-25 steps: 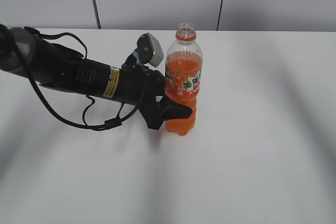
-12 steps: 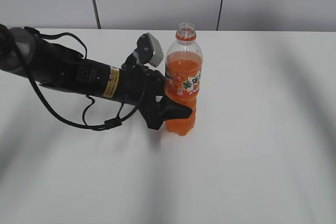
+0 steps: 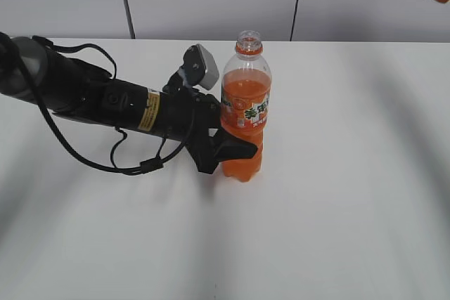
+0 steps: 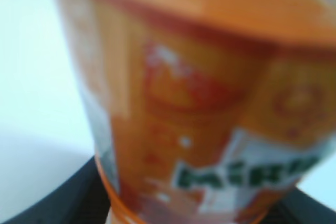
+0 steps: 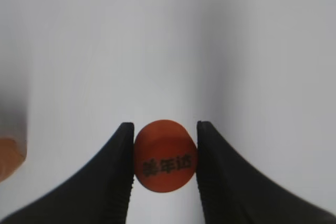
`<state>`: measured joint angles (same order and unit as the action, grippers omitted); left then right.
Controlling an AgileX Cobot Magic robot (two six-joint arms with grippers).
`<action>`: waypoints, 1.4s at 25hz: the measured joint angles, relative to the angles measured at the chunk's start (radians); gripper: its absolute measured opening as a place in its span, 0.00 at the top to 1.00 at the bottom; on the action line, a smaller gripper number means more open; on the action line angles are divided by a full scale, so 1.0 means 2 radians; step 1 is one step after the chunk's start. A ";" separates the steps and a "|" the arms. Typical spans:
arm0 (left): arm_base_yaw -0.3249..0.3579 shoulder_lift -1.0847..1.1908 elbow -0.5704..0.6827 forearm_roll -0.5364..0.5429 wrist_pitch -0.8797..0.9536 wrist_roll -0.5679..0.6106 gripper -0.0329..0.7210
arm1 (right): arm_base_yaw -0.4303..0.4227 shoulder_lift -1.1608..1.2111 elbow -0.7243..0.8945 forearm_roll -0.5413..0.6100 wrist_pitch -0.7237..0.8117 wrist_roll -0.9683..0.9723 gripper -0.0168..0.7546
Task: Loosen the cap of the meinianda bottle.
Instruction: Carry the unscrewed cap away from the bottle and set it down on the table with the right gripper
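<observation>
The clear ribbed meinianda bottle (image 3: 245,107) stands upright on the smooth white tabletop (image 3: 337,194), its neck bare, the left pincer (image 3: 228,147) clamped round its lower body. The small round orange cap (image 5: 165,155) sits pinched in the right pincer (image 5: 164,156), which has edged back into the upper right corner since half a second ago.

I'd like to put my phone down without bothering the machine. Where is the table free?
The white table is bare right of the meinianda bottle and along the whole near edge. The left middle is crowded: the left gripper clamps the bottle. The right gripper holds the cap up high.
</observation>
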<state>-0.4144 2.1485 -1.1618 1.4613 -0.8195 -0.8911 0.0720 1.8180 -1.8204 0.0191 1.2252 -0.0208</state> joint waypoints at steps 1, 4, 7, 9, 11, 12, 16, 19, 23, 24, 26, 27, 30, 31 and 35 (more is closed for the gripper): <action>0.000 0.000 0.000 0.000 0.000 0.000 0.41 | 0.000 0.004 0.009 0.000 0.000 -0.002 0.63; 0.000 0.000 0.000 0.000 0.000 0.000 0.41 | 0.000 0.008 0.042 0.000 -0.011 -0.004 0.63; 0.000 0.000 0.000 0.000 0.000 0.000 0.41 | 0.000 0.008 0.076 0.000 -0.042 -0.004 0.63; 0.000 0.000 0.000 0.000 0.000 0.000 0.41 | 0.000 0.008 0.103 0.000 -0.062 -0.004 0.63; 0.000 0.000 0.000 0.000 0.000 0.000 0.41 | 0.000 0.008 0.128 0.000 -0.084 -0.005 0.63; 0.000 0.000 0.000 0.000 0.000 0.000 0.41 | 0.000 0.008 0.142 0.000 -0.097 -0.005 0.63; 0.000 0.000 0.000 0.000 0.000 0.000 0.41 | 0.000 0.008 0.199 0.000 -0.150 -0.005 0.63; 0.000 0.000 0.000 0.000 0.000 0.000 0.41 | 0.000 0.009 0.246 0.001 -0.196 -0.005 0.63; 0.000 0.000 0.000 0.000 0.000 0.000 0.41 | 0.000 0.009 0.311 0.002 -0.264 -0.005 0.63; 0.000 0.000 0.000 0.000 0.000 0.000 0.41 | 0.000 0.009 0.324 0.003 -0.282 -0.005 0.63; 0.000 0.000 0.000 0.000 0.000 0.000 0.41 | 0.000 0.009 0.354 0.005 -0.312 -0.005 0.63; 0.000 0.000 0.000 0.000 0.000 0.000 0.41 | 0.000 0.010 0.368 0.005 -0.328 -0.005 0.63; 0.000 0.000 0.000 0.000 0.000 0.000 0.41 | 0.000 0.010 0.405 0.006 -0.378 -0.005 0.63; 0.000 0.000 0.000 0.000 0.000 0.000 0.41 | 0.000 0.010 0.415 0.007 -0.396 -0.005 0.63; 0.000 0.000 0.000 0.000 0.000 0.000 0.41 | 0.000 0.010 0.454 0.008 -0.461 -0.005 0.63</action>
<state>-0.4144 2.1485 -1.1618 1.4613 -0.8195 -0.8911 0.0720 1.8380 -0.9125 0.0346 0.3028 -0.0315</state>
